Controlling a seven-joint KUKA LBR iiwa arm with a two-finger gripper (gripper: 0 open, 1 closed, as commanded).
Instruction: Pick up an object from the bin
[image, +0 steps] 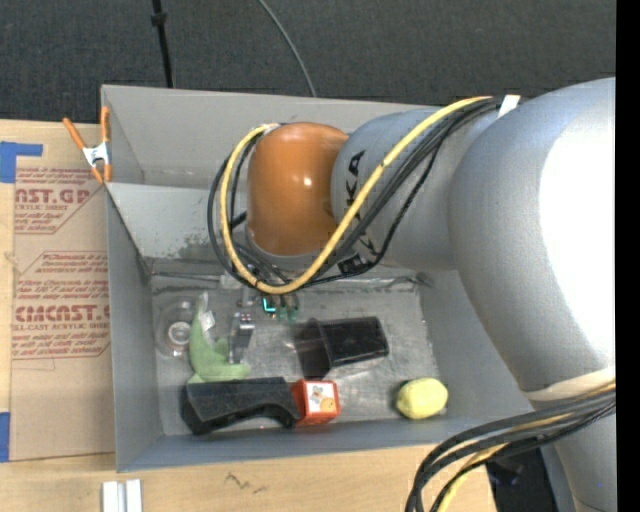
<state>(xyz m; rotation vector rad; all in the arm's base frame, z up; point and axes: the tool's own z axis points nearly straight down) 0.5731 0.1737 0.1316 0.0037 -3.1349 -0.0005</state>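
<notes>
My gripper (240, 338) hangs below the orange wrist cover, low over the left middle of the bin floor. Just left of it lies a pale green soft thing (211, 358), touching or nearly touching the gripper's tip. A clear, small plastic thing (180, 331) sits further left. In front of the gripper a black handle-shaped tool (238, 402) lies along the near wall, a separate orange-red box against its right end. A flat black rectangular thing (345, 342) rests to the gripper's right.
A yellow rounded lump (422, 398) lies at the bin's near right corner. The arm and its cables cover the bin's back and right side.
</notes>
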